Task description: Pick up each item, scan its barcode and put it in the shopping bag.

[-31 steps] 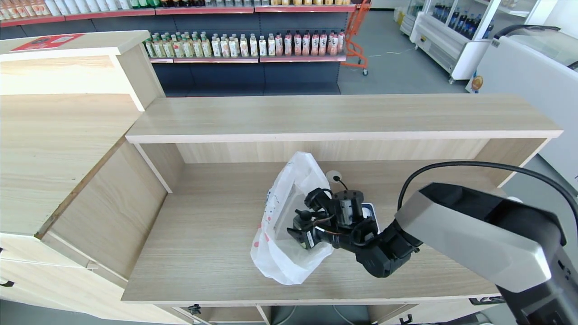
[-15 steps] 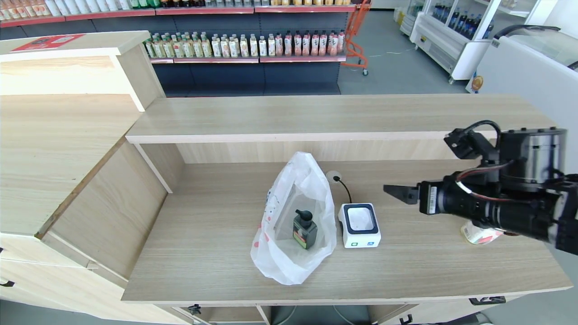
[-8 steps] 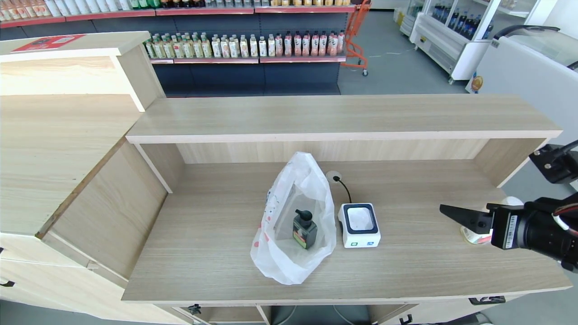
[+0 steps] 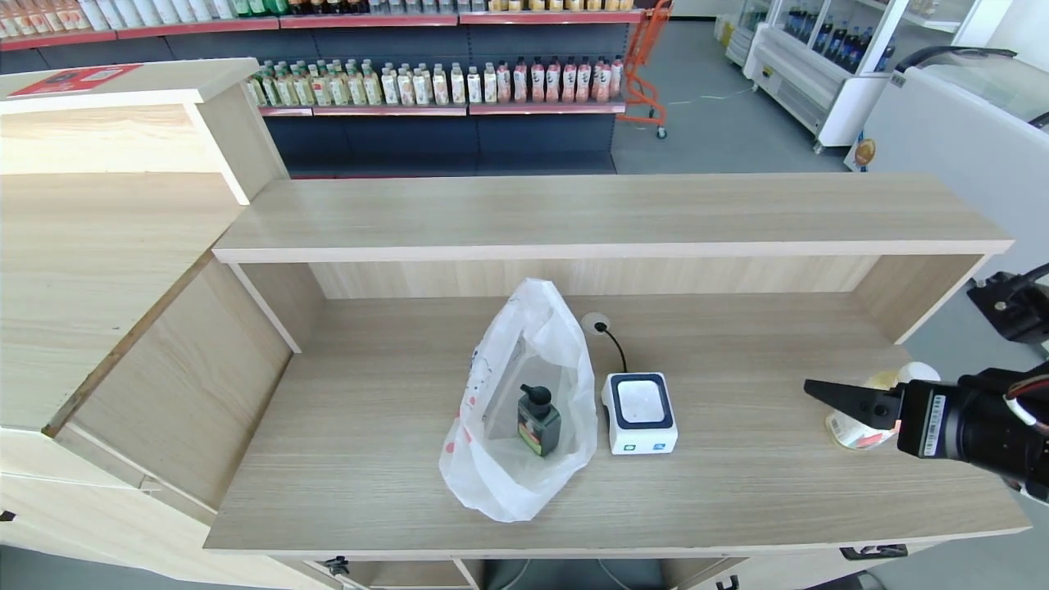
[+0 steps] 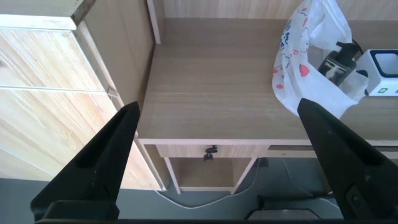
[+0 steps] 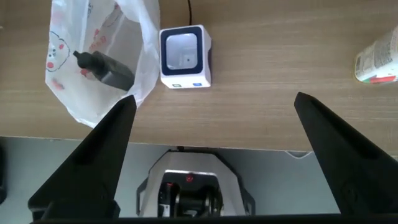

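At bench centre we see the shopping bag standing open w/ a dark pump bottle upright inside. A white scanner sits just beside it on the R. R claw is spread wide, empty, above the bench's R end near a white labelled bottle. L claw is also spread wide, empty, out front of the bench, L of the bag.

Bench: pale wood-grain top, set below a raised shelf of the same wood.
Centre: a white shopping bag stood open, with a white scanner just beside it.
Back: a black cable ran from the scanner to a round port.
Right end: a pale bottle sat well apart from the scanner.
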